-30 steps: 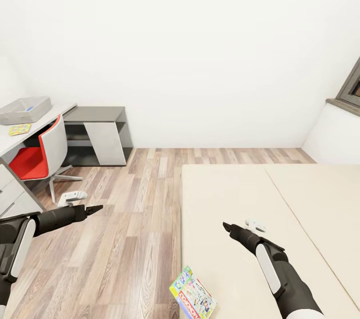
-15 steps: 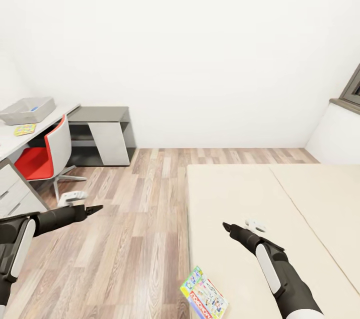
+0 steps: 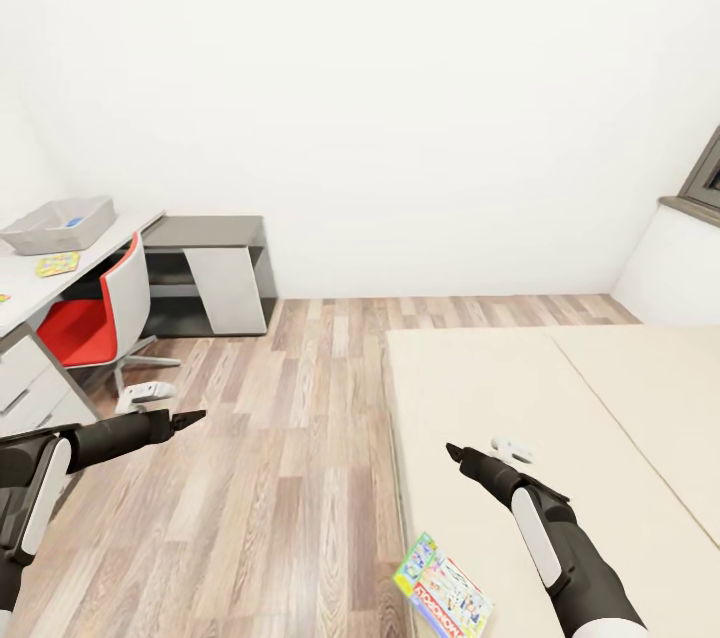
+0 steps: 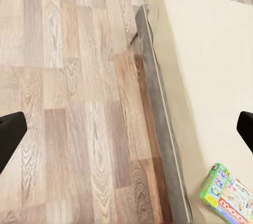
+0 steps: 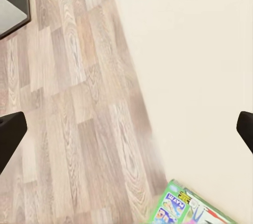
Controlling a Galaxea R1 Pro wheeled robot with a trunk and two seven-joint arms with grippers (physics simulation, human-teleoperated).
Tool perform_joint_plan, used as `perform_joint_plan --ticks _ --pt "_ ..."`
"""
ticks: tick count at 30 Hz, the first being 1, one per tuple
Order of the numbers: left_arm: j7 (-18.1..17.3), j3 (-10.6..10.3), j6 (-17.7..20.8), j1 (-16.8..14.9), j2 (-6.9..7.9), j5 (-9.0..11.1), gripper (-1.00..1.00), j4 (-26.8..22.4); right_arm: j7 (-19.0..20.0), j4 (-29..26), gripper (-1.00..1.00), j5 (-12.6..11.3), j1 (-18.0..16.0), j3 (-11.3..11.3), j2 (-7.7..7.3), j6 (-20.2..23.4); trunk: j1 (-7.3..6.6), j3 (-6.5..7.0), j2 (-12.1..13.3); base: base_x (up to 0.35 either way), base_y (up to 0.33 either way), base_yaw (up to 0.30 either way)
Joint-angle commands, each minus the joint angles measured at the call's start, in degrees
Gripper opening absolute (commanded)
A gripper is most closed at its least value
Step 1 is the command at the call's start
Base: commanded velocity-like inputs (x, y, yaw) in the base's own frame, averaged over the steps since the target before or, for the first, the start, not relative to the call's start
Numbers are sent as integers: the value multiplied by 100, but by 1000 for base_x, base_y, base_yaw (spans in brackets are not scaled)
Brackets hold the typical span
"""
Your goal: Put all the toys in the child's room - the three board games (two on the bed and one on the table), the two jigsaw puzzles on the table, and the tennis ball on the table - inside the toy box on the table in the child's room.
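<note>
— Where do the toys sit?

— A board game [image 3: 442,598] lies flat on the bed [image 3: 560,398], at the lower middle of the head view, close to the bed's near edge. At the far left, the toy box [image 3: 58,224] rests on the bench [image 3: 30,290], with a jigsaw puzzle [image 3: 57,264] just in front of it.

— And the arms?

— The left pincer [image 3: 190,416] hangs over the wood floor [image 3: 260,478], empty; both wrist views show dark fingertips spread wide at the frame edges. The right pincer [image 3: 453,452] hovers above the bed, spread apart too, holding nothing. A red chair [image 3: 90,318] stands by the bench.
</note>
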Motion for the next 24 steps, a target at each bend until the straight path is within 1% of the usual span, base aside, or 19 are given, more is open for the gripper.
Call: perform_joint_plan --ticks 1,24 --pt "15 4 48 -5 3 52 100 1 22 -8 100 -15 -4 -22 6 36 3 -12 -12 0 260 -4" --pt "15 4 48 -5 2 52 100 1 22 -8 100 -15 -4 -22 3 33 3 -11 -12 0 261 0"
